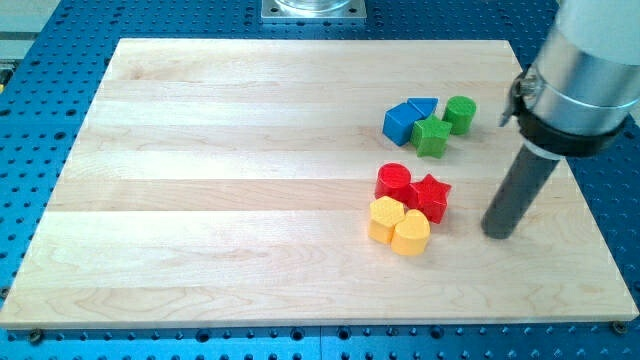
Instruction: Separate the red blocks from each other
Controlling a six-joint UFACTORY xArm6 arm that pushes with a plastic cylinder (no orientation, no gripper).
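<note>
A red cylinder block (394, 182) and a red star block (430, 195) sit touching each other right of the board's middle. My tip (498, 234) rests on the board to the right of the red star, a little lower in the view, with a gap between them. Two yellow blocks, a hexagon-like one (384, 217) and a heart (411, 233), lie just below the red pair and touch them.
A blue cube (401, 122), a blue triangle (423, 105), a green star-like block (432, 136) and a green cylinder (460, 113) cluster at the upper right. The wooden board (220, 200) lies on a blue perforated table.
</note>
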